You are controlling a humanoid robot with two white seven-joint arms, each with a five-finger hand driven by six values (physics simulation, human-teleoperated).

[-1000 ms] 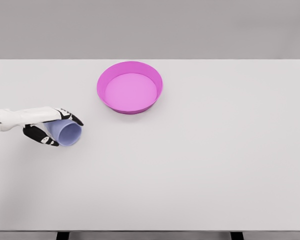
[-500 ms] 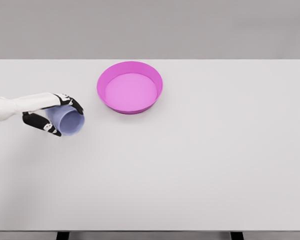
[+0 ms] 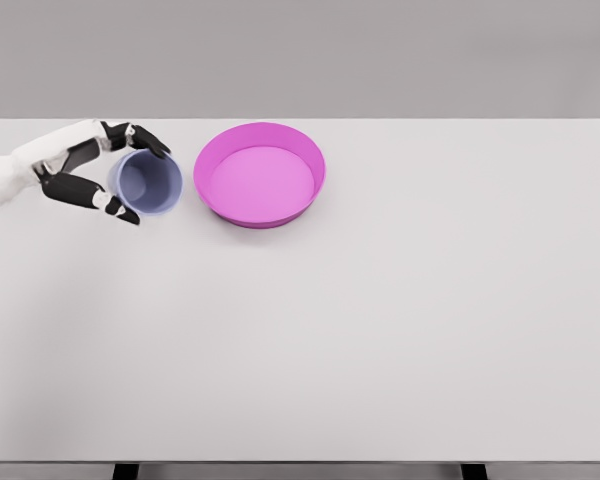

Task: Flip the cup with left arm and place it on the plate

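The blue cup [image 3: 149,183] is held by the left hand [image 3: 90,172], fingers wrapped around it, just beside the pink plate [image 3: 208,190] at its 9 o'clock. Its open mouth is turned upward, likely so it can be set down on the plate.

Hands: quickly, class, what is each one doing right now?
Left hand: shut on the cup, beside the plate.
Right hand: not in view.
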